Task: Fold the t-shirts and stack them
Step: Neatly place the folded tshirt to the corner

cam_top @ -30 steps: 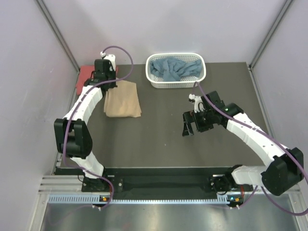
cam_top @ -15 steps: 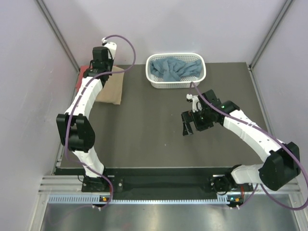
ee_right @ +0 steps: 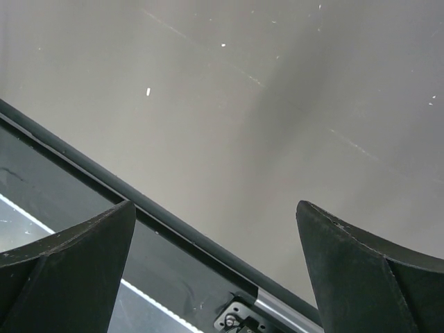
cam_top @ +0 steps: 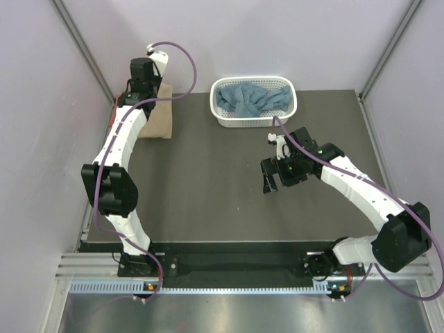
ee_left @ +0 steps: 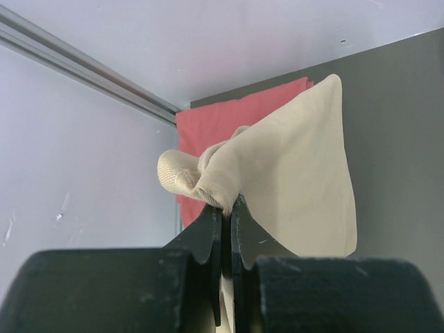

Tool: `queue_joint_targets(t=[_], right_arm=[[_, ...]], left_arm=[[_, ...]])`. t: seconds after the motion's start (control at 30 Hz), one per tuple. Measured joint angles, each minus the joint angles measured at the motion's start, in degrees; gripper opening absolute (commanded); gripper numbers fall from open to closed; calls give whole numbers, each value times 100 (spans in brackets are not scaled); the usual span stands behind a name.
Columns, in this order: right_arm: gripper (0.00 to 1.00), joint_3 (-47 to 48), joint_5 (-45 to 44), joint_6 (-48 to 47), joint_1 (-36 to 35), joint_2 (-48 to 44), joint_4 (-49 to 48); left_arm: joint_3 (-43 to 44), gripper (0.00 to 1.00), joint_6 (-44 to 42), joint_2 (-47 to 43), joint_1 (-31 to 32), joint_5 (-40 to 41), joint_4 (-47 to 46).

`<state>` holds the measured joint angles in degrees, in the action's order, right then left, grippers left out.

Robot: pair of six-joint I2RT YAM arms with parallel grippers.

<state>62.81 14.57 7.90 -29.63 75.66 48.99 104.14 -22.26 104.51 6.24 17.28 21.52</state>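
Note:
My left gripper is shut on a bunched edge of the tan t-shirt, at the table's far left corner. The tan shirt hangs from the gripper, partly over the coral-red t-shirt, which lies flat against the left wall. The dusty blue t-shirt is crumpled inside the white basket. My right gripper hovers over the bare table right of centre. In the right wrist view its fingers stand wide open with nothing between them.
The basket stands at the back, right of the tan shirt. Walls and a metal frame rail close in the far left corner. The table's dark front edge shows under the right gripper.
The left arm has stretched toward the far left corner, lifting the tan shirt up over the red one. The right gripper has barely moved.

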Motion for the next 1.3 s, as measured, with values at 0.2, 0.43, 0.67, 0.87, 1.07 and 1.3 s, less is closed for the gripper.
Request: queue_joint_targets(t=[0.2,0.43,0.67,0.87,1.07,1.3], right_arm=[[100,0,-37,-2,0,0,2],[100,0,-85,0,0,0,2],[100,0,-96,0,0,0,0],[100,0,-98,2,7,11,4],[100,0,-98,0,17,153,7],[100,0,-94,2,33,205,7]], left_arm=[[46,0,-184,2,0,13,0],[46,0,-321,15,0,33,-26],[79,0,-634,269,0,166,-181],[291,0,-804,621,-42,199,-238],[446,0,-922,750,-76,345,-354],[656,0,-1067,793,-122,422,-560]])
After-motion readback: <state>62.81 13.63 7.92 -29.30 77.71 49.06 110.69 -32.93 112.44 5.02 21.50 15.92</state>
